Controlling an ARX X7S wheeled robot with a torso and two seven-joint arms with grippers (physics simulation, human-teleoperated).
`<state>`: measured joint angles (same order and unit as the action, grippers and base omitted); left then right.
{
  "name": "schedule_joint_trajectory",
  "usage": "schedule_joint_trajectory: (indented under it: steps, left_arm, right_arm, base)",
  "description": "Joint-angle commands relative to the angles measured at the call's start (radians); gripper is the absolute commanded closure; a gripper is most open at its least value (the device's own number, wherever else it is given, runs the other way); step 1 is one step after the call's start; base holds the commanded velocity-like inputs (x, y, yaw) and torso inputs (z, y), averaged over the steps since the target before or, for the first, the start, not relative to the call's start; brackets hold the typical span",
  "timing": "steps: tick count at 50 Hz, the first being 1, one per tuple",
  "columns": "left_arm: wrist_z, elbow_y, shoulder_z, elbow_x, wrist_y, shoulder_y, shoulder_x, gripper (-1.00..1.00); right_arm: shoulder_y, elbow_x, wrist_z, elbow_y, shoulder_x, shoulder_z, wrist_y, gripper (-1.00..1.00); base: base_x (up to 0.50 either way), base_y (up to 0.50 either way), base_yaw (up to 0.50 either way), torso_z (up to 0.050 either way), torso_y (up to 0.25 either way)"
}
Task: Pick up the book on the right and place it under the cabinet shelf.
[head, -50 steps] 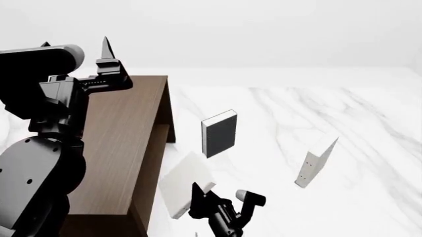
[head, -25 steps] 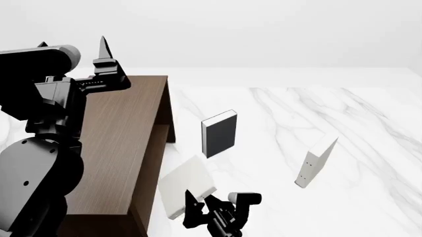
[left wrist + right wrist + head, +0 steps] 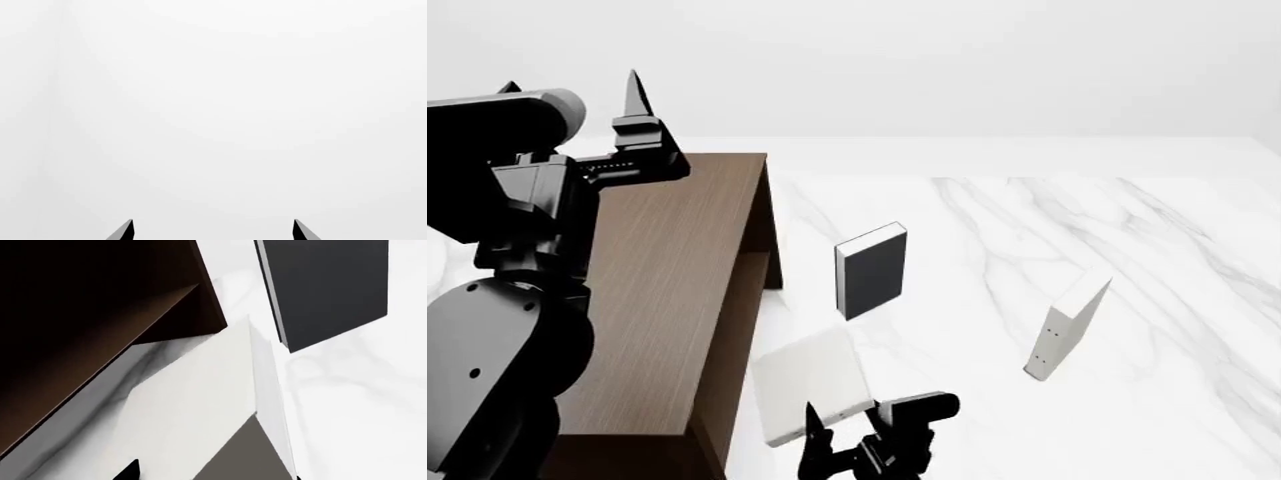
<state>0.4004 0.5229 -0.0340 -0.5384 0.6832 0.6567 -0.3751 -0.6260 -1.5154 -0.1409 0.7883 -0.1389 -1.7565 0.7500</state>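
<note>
A: Where is the white book (image 3: 811, 385)?

B: In the head view it sits at about 6 o'clock, tilted, just beside the open face of the dark-brown cabinet (image 3: 681, 300). The right gripper (image 3: 861, 445) is right below it, its black fingers against the book's lower edge.

A: Are the jaws clamped on it?

B: It looks so. In the right wrist view the book (image 3: 200, 405) fills the space ahead of the camera, with a finger (image 3: 127, 471) tip showing at its near edge, and the cabinet's inner shelf board (image 3: 113, 335) lies beyond it.

A: And the left gripper (image 3: 627, 125)?

B: Raised at 10 o'clock, above the cabinet's top. Its wrist view shows two finger (image 3: 123, 231) tips well apart, nothing between them, only pale background.

A: Anything else on the marble tabletop (image 3: 1068, 230)?

B: A black-covered book (image 3: 872, 270) stands upright at the centre, and a second white book (image 3: 1065, 328) stands at 4 o'clock, well apart from the cabinet.
</note>
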Motion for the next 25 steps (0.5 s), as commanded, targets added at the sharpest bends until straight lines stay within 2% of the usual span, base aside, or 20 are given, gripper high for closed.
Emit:
schedule_joint_trajectory:
  steps: [1, 17, 25]
  left_arm:
    - [0.002, 0.003, -0.001, -0.003, -0.003, 0.000, -0.003, -1.00]
    - [0.001, 0.000, -0.006, -0.006, -0.015, -0.007, -0.003, -1.00]
    - [0.000, -0.001, -0.007, -0.007, -0.022, -0.011, -0.004, -1.00]
  right_arm:
    - [0.010, -0.179, -0.283, -0.093, -0.142, -0.172, 0.012, -1.00]
    - [-0.072, -0.048, -0.463, -0.273, -0.270, -0.216, 0.057, -1.00]
    - [-0.113, 0.011, -0.521, -0.326, -0.301, -0.235, 0.055, -1.00]
  base:
    - [0.00, 0.00, 0.00, 0.000, 0.000]
    - [0.00, 0.00, 0.00, -0.001, 0.000]
    - [0.00, 0.00, 0.00, -0.001, 0.000]
